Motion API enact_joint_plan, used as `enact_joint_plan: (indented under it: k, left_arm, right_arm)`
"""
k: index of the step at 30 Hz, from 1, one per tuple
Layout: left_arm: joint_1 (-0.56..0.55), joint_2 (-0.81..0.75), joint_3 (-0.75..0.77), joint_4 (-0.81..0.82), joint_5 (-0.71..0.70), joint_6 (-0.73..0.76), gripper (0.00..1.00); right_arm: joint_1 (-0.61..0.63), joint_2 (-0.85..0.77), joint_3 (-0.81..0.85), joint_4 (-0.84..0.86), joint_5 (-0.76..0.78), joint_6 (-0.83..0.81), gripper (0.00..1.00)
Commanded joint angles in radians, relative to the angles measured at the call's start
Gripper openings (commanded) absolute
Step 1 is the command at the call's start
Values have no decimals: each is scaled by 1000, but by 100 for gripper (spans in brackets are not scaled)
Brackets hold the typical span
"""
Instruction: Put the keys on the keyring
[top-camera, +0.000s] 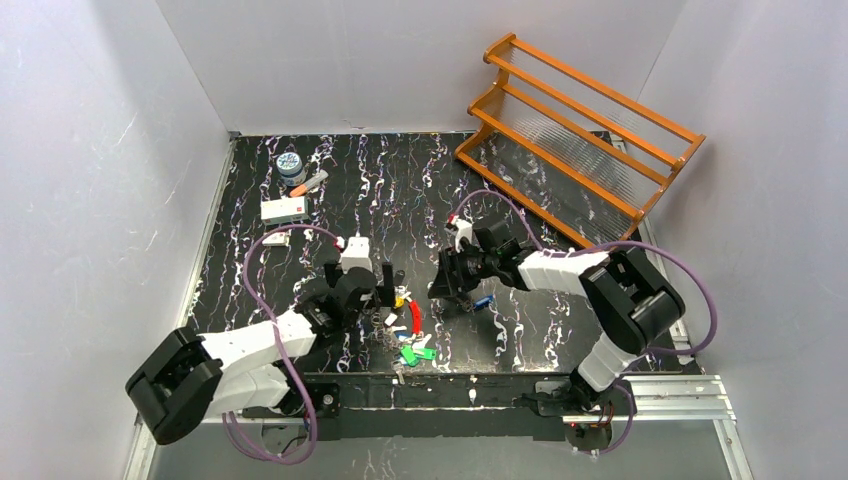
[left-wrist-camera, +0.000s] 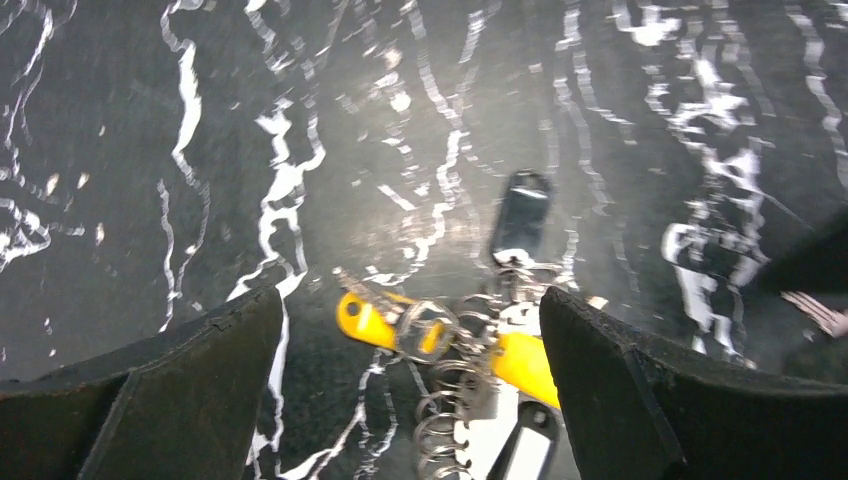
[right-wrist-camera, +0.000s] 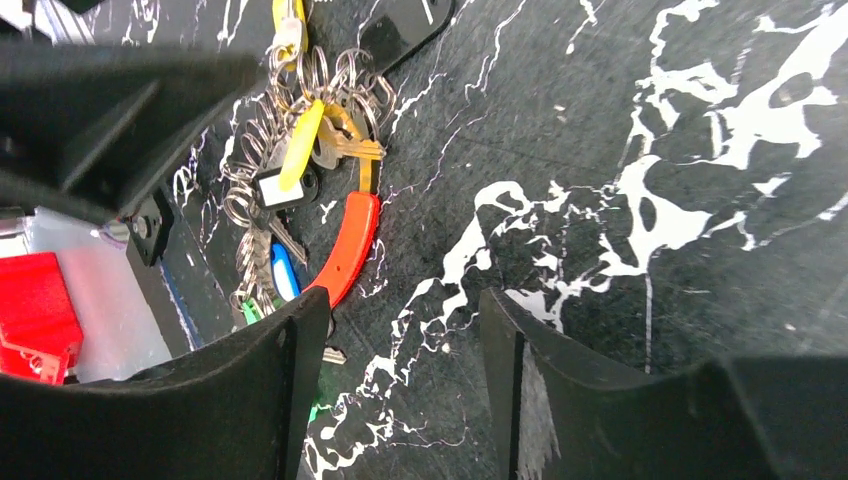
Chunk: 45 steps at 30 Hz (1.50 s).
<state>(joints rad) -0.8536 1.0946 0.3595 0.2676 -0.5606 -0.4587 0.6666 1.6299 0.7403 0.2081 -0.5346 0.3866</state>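
The keyring bunch (top-camera: 407, 328) lies on the black marbled table (top-camera: 400, 190) between my two grippers, with red, green, yellow and white tags. In the left wrist view its silver wire rings (left-wrist-camera: 450, 400) and yellow tags (left-wrist-camera: 365, 320) lie below my open left gripper (left-wrist-camera: 410, 300), with a black-headed key (left-wrist-camera: 522, 215) just beyond. My left gripper (top-camera: 385, 283) hovers over the bunch's far end. My right gripper (top-camera: 443, 283) is open and empty (right-wrist-camera: 402, 298), just right of the bunch; its view shows the red tag (right-wrist-camera: 345, 250) and a yellow tag (right-wrist-camera: 300, 145). A blue-tagged key (top-camera: 483, 301) lies by the right gripper.
An orange wooden rack (top-camera: 580, 130) leans at the back right. At the back left are a round tin (top-camera: 290, 165), an orange-tipped marker (top-camera: 310, 183), a white box (top-camera: 283, 209) and a small pale item (top-camera: 275, 238). White walls enclose the table.
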Motion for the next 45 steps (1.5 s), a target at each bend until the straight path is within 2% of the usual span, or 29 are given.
enact_joint_plan:
  k: [1,5,8,16,22,29,32,45]
  left_arm:
    - [149,34,53,-171,140,-165,98]
    - [287,77,76,-241,322,-226,98]
    - [336,98,73,-255,426,-250,96]
    - [347,145,33,-169,596,-290,74]
    - [347,212,49,-135,658,-272,50]
    - [347,246,61,-124,665,-248,42]
    - [347,246,67,-98,657,-241,38]
    - [347,465,209,34,754,-188,21]
  right_arm:
    - [38,41,65,-40,-39,0,63]
    - [70,88,91,-54,-26,3,58]
    - [91,120,113,-65,-28,7,53]
    - [106,183,153,-72,-47,29,42]
    - [118,240,203,-119,-8,29,31]
    - [139,292,298,-254,156,-21,23]
    - [140,280,310,-281,198,-43,23]
    - [137,196,233,-312,226,1,23]
